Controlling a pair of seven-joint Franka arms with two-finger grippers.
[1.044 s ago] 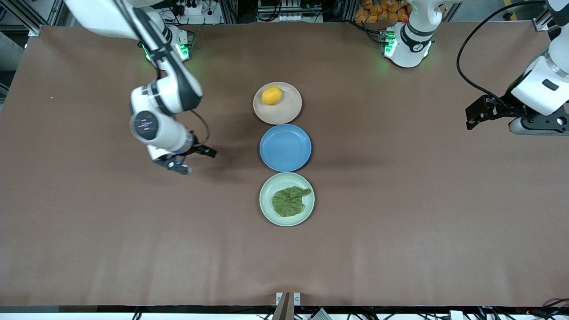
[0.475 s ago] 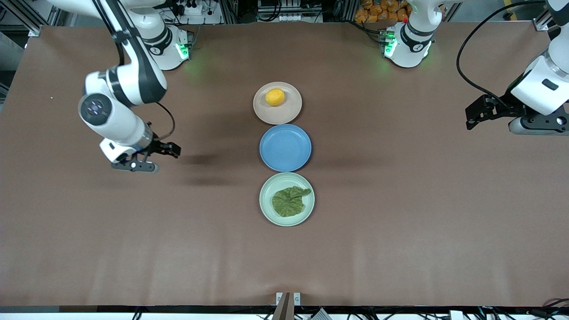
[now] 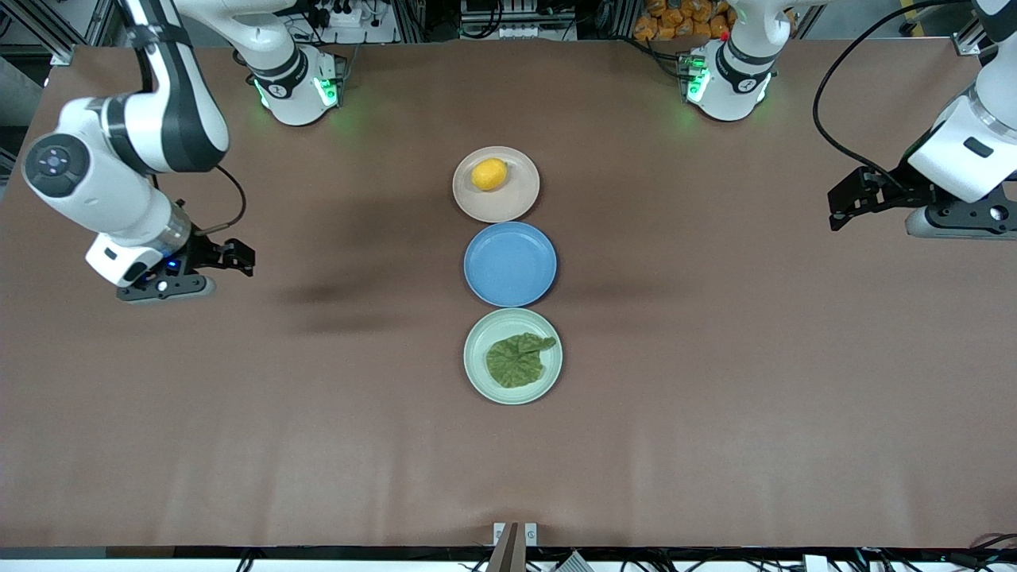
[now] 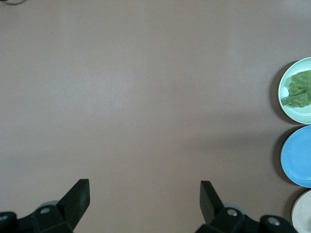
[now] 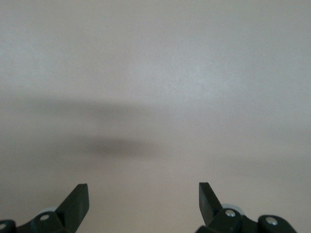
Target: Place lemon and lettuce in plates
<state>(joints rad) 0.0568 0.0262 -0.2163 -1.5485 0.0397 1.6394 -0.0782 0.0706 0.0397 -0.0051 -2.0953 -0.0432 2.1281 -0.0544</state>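
The yellow lemon point(image 3: 488, 173) lies in the beige-pink plate point(image 3: 516, 199), the plate farthest from the front camera. The dark green lettuce point(image 3: 517, 360) lies flat in the mint green plate point(image 3: 475, 373), the nearest one; both also show in the left wrist view, lettuce point(image 4: 300, 90) in plate point(image 4: 285, 102). My right gripper point(image 3: 237, 258) is open and empty over bare table toward the right arm's end. My left gripper point(image 3: 842, 202) is open and empty over bare table at the left arm's end. Both are well away from the plates.
An empty blue plate point(image 3: 510, 264) sits between the two task plates, in one row at the table's middle. Brown table surface lies all round the plates. The arm bases stand along the table's back edge.
My right arm has swung away from the plates toward its own end of the table, gripper open and empty. The lemon shifted slightly in its plate. The left arm has barely moved.
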